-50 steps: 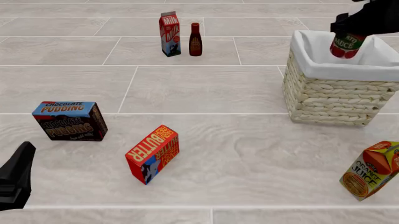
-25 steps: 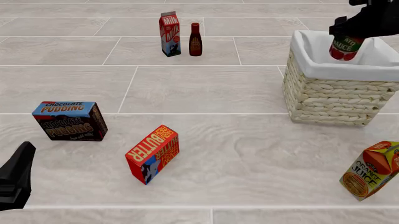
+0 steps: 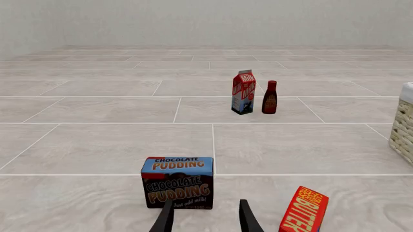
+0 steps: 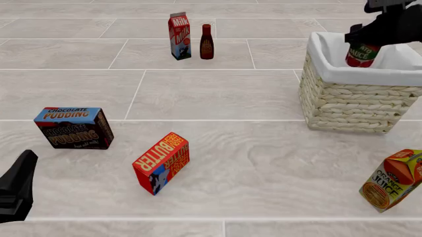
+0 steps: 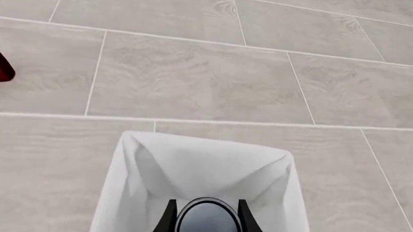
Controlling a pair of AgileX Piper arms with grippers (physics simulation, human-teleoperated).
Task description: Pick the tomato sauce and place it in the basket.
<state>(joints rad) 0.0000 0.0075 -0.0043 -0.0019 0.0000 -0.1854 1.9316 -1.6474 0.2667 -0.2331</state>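
Left wrist view: I see my left gripper (image 3: 206, 218) with its 2 fingers spread apart and nothing between them, aimed at the chocolate pudding box (image 3: 177, 182). The butter box (image 3: 304, 210) leans just beside it, and the milk carton (image 3: 243, 92) and the dark red bottle (image 3: 270, 97) stand well beyond. A sliver of the basket (image 3: 405, 126) shows at the frame edge. This arm has no part in the job right now.

Front view: my right gripper (image 4: 369, 40) has the tomato sauce (image 4: 360, 54) clamped near its top, hanging upright inside the basket's (image 4: 349, 106) opening, its lower part below the white liner (image 4: 326, 54). I cannot tell whether the can touches the basket floor. The orange juice carton (image 4: 390, 180) tilts well to the near side of the basket.

Right wrist view: I look straight down the fingers (image 5: 169, 217), which sit on either side of the can's grey metal top (image 5: 206, 216), with the liner (image 5: 193, 169) spread beneath.

My judgement: the can is rigid, fairly dense for its size and smooth-walled, so it could slip under a loose squeeze but will not crush. Holding it across the upper wall, as I do, suits it; a short drop onto cloth should not harm it, though it might tip.
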